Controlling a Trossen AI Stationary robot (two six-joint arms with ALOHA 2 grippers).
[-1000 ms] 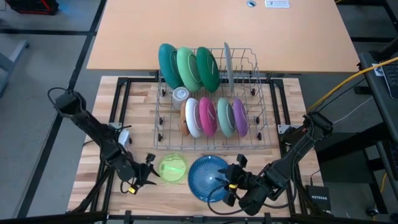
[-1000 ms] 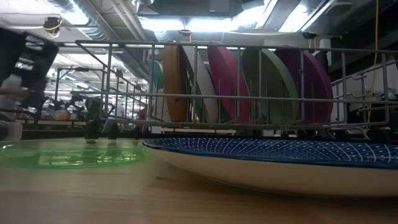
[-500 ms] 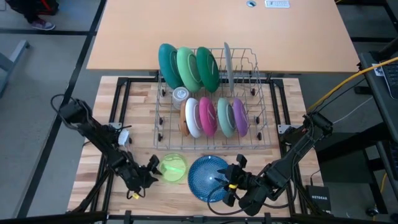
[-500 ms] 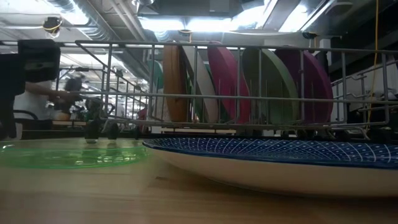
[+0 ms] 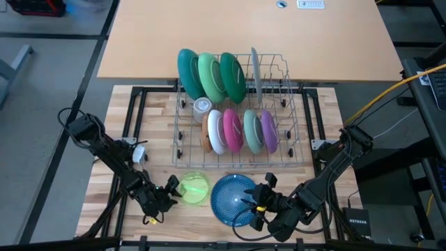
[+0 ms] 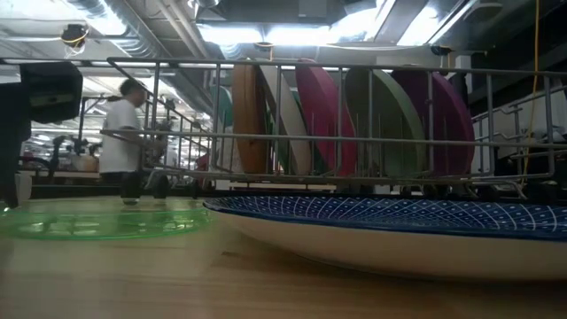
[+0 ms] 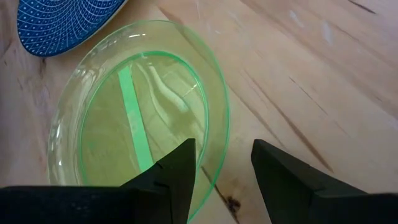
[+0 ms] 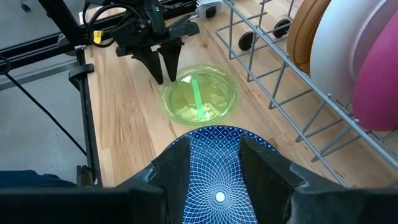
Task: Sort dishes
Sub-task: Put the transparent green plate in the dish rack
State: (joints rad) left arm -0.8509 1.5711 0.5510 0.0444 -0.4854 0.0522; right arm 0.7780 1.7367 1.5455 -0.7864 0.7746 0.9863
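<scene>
A clear green plate lies flat on the wooden table beside a blue patterned plate. My left gripper is open and slants down at the green plate's left rim, one finger over the plate and one outside it. I see no touch. My right gripper is open and hovers above the blue plate. Teal and green plates and a grey plate stand on edge in the wire rack's far row. Small tan, white, pink, pale green and purple dishes stand in its near row.
The metal wire rack fills the table's middle, just beyond the two flat plates. A small white cup sits in it. Black frame rails run along the table's sides. A person walks in the room behind the table.
My left gripper has sunk toward the table and rolled about its own line, ending at the green plate's left rim. Its fingers stay apart. The plates have not moved.
</scene>
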